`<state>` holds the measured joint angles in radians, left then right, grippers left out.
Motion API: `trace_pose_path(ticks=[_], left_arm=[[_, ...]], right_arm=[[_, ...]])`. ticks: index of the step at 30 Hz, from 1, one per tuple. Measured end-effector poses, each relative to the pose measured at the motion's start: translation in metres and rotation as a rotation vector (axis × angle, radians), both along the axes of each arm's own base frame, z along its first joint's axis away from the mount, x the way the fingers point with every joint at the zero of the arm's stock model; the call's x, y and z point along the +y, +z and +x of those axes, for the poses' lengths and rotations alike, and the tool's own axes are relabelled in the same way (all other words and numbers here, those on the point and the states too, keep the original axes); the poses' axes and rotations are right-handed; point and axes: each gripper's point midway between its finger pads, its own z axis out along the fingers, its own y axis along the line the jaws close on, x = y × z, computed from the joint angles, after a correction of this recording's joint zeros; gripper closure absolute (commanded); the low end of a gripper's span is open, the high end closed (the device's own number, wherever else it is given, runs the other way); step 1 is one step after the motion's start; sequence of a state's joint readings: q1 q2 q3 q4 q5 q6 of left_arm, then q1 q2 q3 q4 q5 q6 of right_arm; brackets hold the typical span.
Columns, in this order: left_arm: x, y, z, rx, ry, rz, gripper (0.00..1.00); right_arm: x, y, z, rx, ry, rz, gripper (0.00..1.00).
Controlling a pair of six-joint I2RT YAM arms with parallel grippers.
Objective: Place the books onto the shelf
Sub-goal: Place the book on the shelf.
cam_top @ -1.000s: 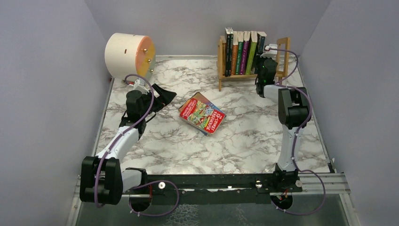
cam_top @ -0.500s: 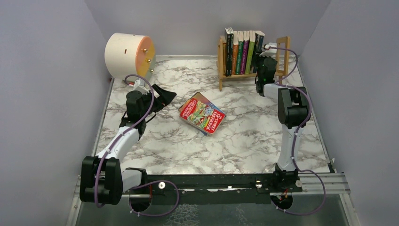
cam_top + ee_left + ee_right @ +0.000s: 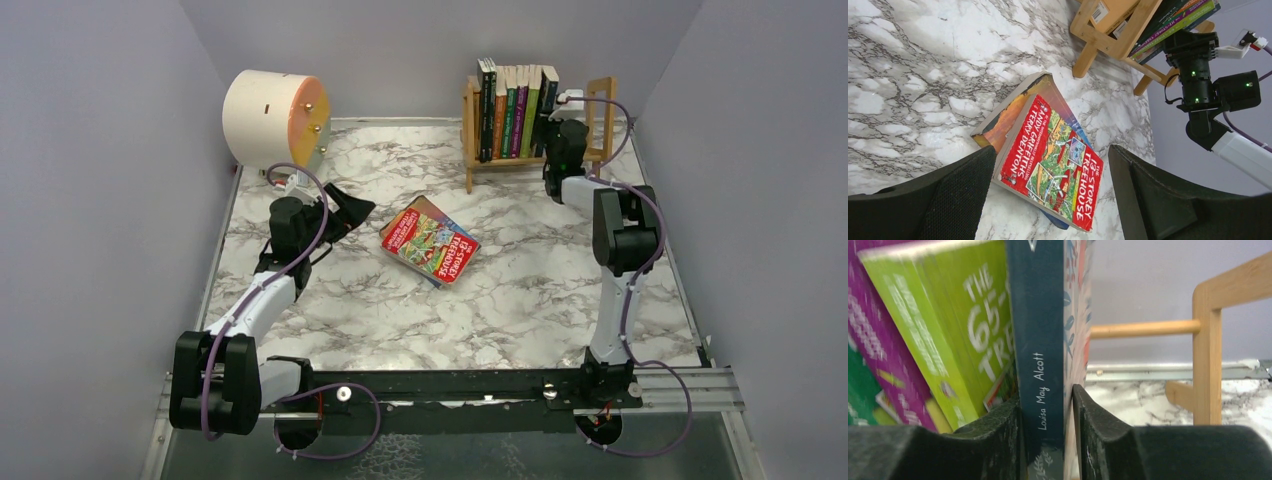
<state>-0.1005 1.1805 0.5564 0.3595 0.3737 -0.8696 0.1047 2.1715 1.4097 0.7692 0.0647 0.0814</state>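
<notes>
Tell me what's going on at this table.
Two robot arms are shelving books. The right gripper has its fingers either side of a dark teal book standing at the right end of the row on the wooden shelf; whether it is gripping is unclear. The left gripper is held open to the left of a red book lying atop an orange book on the marble table, not yet picked up.

The shelf [image 3: 605, 100] stands at the back right of the surface [image 3: 520, 290], with a row of books [image 3: 515, 110] in it. More books [image 3: 430, 240] lie stacked in the middle. A drum [image 3: 265, 115] sits back left.
</notes>
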Motion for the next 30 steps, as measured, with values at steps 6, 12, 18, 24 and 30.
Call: trace_pose_path(ticks=[6, 12, 18, 24, 30], left_arm=[[0.000, -0.004, -0.004, 0.006, 0.001, -0.004, 0.24], [0.000, -0.002, -0.007, -0.003, 0.003, -0.010, 0.24], [0.000, 0.005, -0.009, -0.024, 0.003, -0.016, 0.24], [0.001, 0.006, -0.013, -0.033, 0.004, -0.021, 0.24], [0.001, 0.007, -0.014, -0.036, 0.004, -0.021, 0.24]], right_arm=[[0.003, -0.023, -0.022, 0.087, 0.010, -0.005, 0.56], [0.007, -0.014, -0.048, 0.111, 0.020, 0.020, 0.54], [0.014, 0.027, -0.056, 0.043, 0.037, 0.043, 0.54], [0.017, 0.039, -0.050, 0.037, 0.038, 0.044, 0.55], [0.013, 0.046, -0.040, 0.043, 0.013, 0.040, 0.79]])
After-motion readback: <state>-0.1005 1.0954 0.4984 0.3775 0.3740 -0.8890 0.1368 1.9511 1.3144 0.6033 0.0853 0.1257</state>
